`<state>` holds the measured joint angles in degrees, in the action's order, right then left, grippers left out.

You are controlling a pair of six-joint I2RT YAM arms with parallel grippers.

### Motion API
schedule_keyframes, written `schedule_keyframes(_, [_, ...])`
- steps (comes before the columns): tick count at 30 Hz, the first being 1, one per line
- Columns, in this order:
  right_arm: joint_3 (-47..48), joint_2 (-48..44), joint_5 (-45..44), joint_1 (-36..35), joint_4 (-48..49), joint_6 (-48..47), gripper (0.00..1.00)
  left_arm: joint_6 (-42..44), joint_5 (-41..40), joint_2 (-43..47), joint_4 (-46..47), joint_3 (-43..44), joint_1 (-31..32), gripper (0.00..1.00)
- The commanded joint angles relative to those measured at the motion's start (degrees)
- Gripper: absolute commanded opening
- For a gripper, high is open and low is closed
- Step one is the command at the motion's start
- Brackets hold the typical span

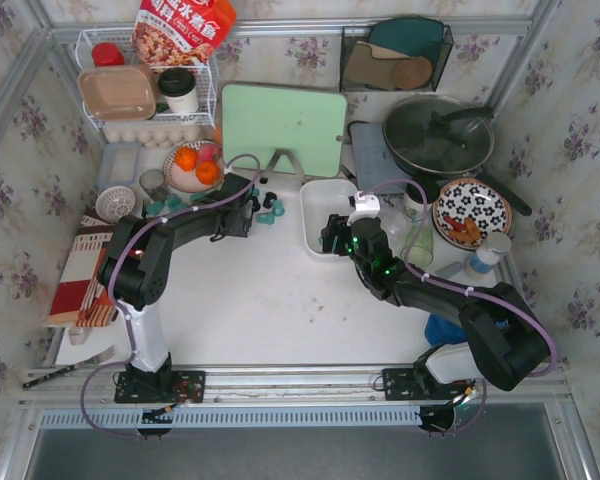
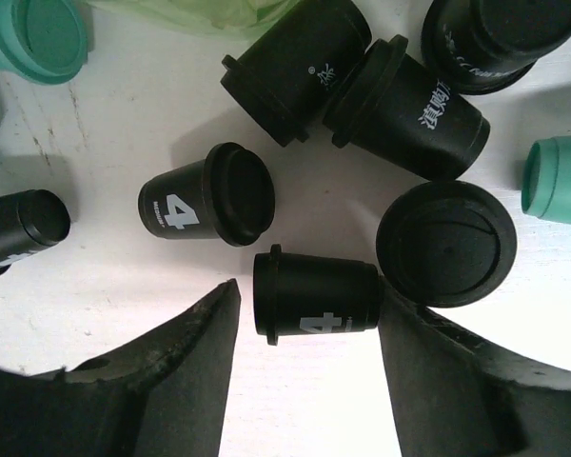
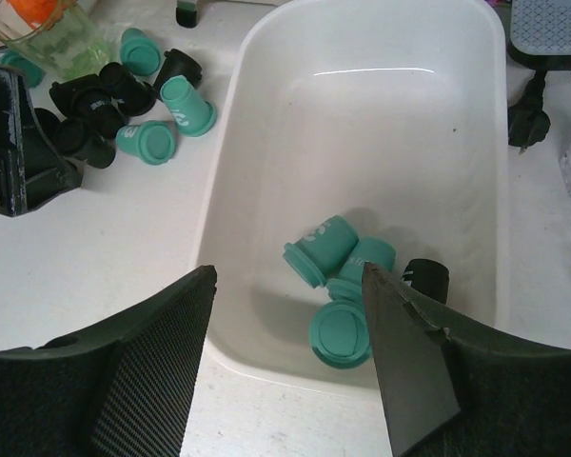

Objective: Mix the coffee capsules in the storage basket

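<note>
Several black and teal coffee capsules (image 2: 407,112) lie loose on the table left of the white storage basket (image 1: 325,203). My left gripper (image 1: 250,206) is low over this pile, open. One black capsule marked 4 (image 2: 316,307) lies on its side between the fingertips, against the right finger and apart from the left finger. My right gripper (image 3: 287,276) is open and empty above the near end of the basket (image 3: 381,143). Inside lie three teal capsules (image 3: 322,249) and one black capsule (image 3: 426,280). The loose pile (image 3: 124,105) also shows in the right wrist view.
A green cutting board (image 1: 283,128) stands behind the pile. A plate of oranges (image 1: 193,165) is at the back left, near a white wire rack (image 1: 145,90). A pan (image 1: 438,135), a patterned bowl (image 1: 470,210) and a black mesh basket (image 1: 395,55) are at the right.
</note>
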<state>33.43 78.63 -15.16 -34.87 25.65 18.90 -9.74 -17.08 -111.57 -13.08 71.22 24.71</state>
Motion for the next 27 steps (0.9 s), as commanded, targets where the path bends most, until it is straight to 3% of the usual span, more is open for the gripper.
schedule_keyframes(1, [0.06, -0.49, 0.61, -0.1, 0.6, -0.54, 0.7, 1.05, -0.6, -0.27, -0.66, -0.18, -0.32, 0.58])
schedule_keyframes(4, [0.06, -0.67, 0.85, -0.11, 0.52, -0.54, 0.7, 0.71, 1.09, 1.31, 0.44, -1.77, -0.2, 0.49])
schedule_keyframes(8, [-0.01, -1.3, 2.05, -0.07, 0.51, -0.53, 0.7, 1.31, 7.68, 8.29, 7.11, -9.08, 0.06, 0.47])
schedule_keyframes(14, [-0.03, -2.32, 6.91, -0.08, 1.02, -0.44, 0.7, 5.35, 17.61, 26.63, 26.14, -27.54, 2.28, 0.47])
schedule_keyframes(19, [-0.16, -1.39, 20.03, -0.24, 5.5, -0.84, 0.69, 17.6, 24.53, 38.79, 47.56, -43.14, 7.11, 0.48])
schedule_keyframes(24, [0.85, 1.23, 32.64, -0.5, 8.56, 0.23, 0.65, 29.75, 32.66, 41.69, 51.23, -47.65, 13.18, 0.51])
schedule_keyframes(27, [1.72, 2.48, 36.4, -1.02, 8.81, 0.19, 0.63, 34.25, 31.97, 41.93, 51.62, -48.35, 16.54, 0.52])
